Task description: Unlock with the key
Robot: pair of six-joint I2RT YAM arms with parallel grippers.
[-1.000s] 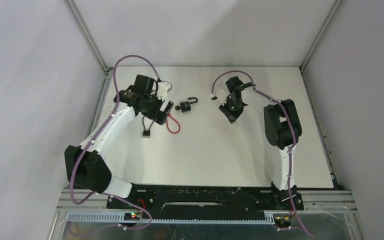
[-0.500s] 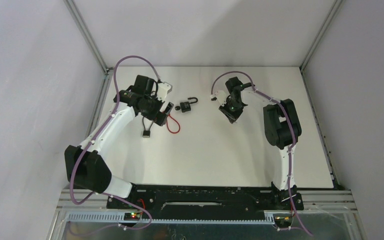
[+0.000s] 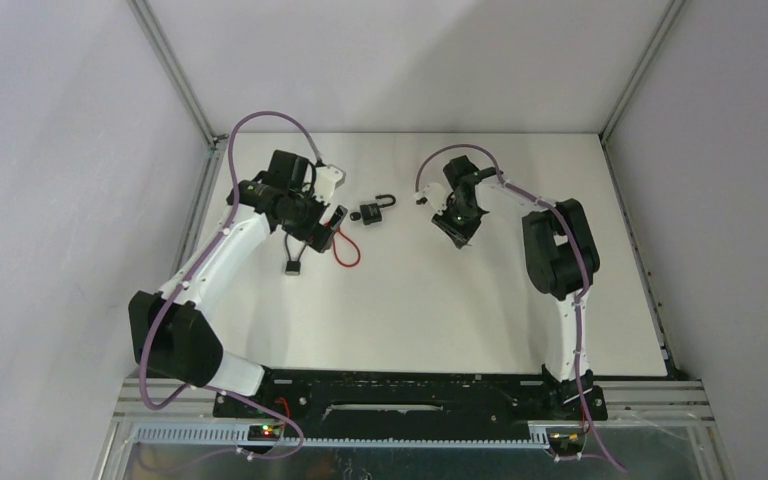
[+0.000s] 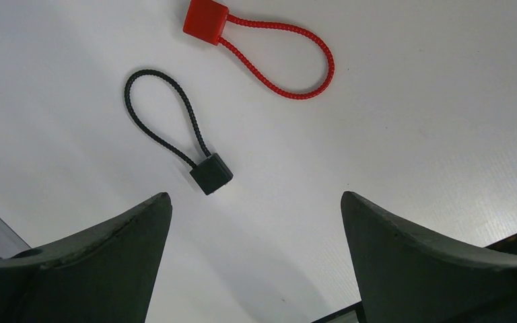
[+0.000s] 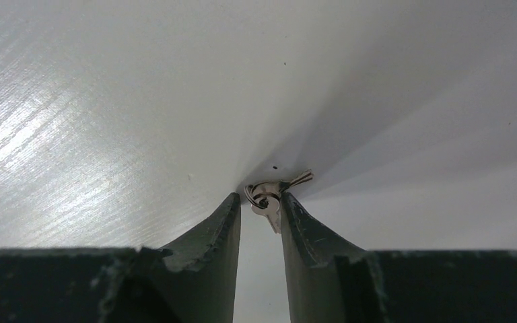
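Observation:
A small silver key on a ring point(image 5: 267, 200) lies on the white table between the tips of my right gripper point(image 5: 260, 200). Its blade rests against the right finger, and a thin gap shows on the left side, so the jaws stand narrowly open around it. In the top view that gripper point(image 3: 457, 228) points down at the table right of a black padlock point(image 3: 375, 211) whose shackle stands open. My left gripper point(image 3: 322, 228) hovers left of the padlock, wide open point(image 4: 256, 202) and holding nothing.
A black cord loop with a square tag point(image 4: 211, 173) and a red one point(image 4: 205, 21) lie under the left gripper; both show in the top view, the black loop point(image 3: 292, 266) and the red loop point(image 3: 346, 250). Aluminium frame posts and grey walls enclose the table point(image 3: 410, 320).
The right wrist has swung slightly left and rotated over the key. Its jaws narrowed a little. The left arm, padlock and loops have not moved.

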